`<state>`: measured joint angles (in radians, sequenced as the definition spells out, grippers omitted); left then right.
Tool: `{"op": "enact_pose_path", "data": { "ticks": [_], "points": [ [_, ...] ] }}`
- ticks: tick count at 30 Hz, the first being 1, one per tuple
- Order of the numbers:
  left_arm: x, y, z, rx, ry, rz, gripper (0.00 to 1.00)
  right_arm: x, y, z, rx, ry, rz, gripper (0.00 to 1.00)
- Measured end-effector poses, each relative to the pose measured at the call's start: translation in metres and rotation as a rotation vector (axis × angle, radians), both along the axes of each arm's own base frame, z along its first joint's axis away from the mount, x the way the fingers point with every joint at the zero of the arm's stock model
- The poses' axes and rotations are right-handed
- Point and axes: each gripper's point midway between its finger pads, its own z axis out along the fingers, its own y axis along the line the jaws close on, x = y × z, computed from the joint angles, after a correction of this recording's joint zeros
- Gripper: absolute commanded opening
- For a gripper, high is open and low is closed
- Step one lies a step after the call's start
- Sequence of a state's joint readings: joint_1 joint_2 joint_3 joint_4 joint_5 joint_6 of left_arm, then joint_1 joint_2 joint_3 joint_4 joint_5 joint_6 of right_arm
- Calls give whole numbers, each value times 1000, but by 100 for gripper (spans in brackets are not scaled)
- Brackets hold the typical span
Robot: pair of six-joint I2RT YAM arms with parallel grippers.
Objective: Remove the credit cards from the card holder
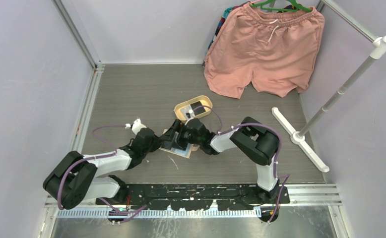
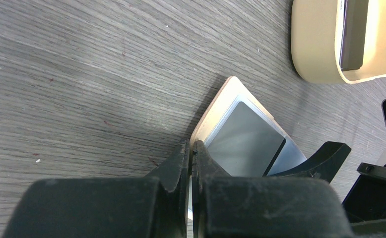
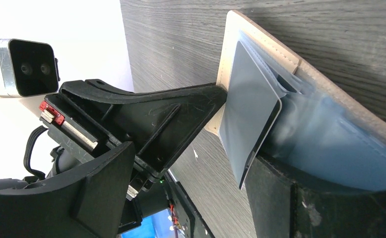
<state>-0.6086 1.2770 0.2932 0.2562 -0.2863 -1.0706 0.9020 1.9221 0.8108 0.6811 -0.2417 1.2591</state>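
Note:
The beige card holder (image 1: 173, 148) lies open on the table, its pale blue-grey pockets up. My left gripper (image 1: 161, 142) is shut on its left edge; in the left wrist view the closed jaws (image 2: 191, 148) pinch the beige rim (image 2: 220, 105). A blue-grey credit card (image 2: 243, 141) stands partly out of a pocket, tilted up. My right gripper (image 1: 182, 135) is open over the holder. In the right wrist view (image 3: 193, 158) that card (image 3: 250, 114) leans against one finger (image 3: 300, 198), with the pockets (image 3: 330, 139) behind it. A dark card (image 2: 353, 34) lies in the tray.
An oval cream tray (image 1: 181, 110) stands just behind the holder and also shows in the left wrist view (image 2: 312, 44). Pink shorts (image 1: 265, 49) hang at the back right. A white rack stand (image 1: 300, 139) lies on the right.

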Motion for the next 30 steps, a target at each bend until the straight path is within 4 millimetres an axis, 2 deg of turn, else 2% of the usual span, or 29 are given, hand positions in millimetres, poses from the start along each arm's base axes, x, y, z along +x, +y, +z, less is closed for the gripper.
{"op": "enact_pose_path", "data": {
  "ticks": [10,30],
  "points": [
    [-1,-3,0,-14,6,-12,0,6,-3,6,39,-26,-21,83],
    [-7,-13,0,-50,27,-43,0,12,-33,8,99,-19,-90,82]
  ]
}}
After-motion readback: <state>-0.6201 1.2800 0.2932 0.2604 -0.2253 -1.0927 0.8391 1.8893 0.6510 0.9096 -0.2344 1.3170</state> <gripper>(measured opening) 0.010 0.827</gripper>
